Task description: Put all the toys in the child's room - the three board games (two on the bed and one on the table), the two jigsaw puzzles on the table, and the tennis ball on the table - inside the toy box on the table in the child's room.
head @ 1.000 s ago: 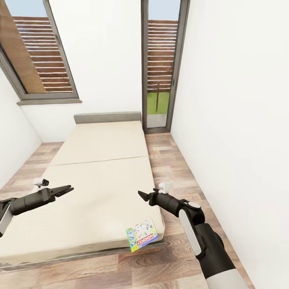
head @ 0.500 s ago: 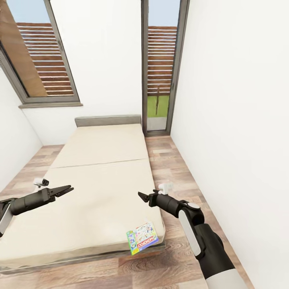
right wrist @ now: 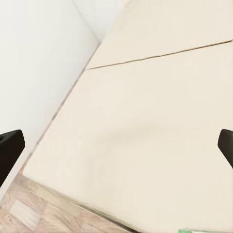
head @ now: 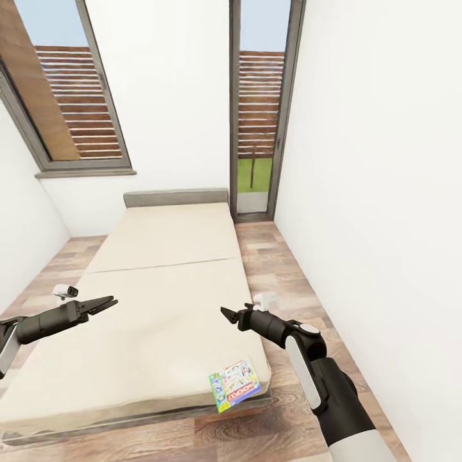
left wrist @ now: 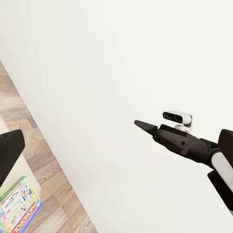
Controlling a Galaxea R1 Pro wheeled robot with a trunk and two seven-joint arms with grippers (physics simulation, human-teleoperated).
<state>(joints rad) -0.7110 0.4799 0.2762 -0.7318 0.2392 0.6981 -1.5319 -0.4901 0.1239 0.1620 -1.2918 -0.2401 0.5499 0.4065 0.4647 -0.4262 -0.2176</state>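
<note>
A green-white Monopoly board game (head: 235, 384) lies flat on the near right corner of the bed (head: 160, 289), partly over the mattress edge. It also shows in the left wrist view (left wrist: 19, 204), and a green sliver of it (right wrist: 191, 231) in the right wrist view. My left gripper (head: 109, 301) hovers open above the bed's left side, far from the box. Above the bed's right edge my right gripper (head: 226, 314) is open and holds nothing, a little beyond the box. The right wrist view has a dark fingertip (right wrist: 9, 148) at each side.
The bed's grey headboard (head: 174, 196) stands against the far white wall, between a tall dark-framed window (head: 70, 96) and a glass door. The narrow glass door (head: 256, 128) is at the far right. A strip of wood floor (head: 276, 269) runs between bed and right wall (head: 385, 192).
The whole view has shifted: the bed and the Monopoly box sit slightly lower and further right in the picture, so the camera has moved. Both arms keep their pose.
</note>
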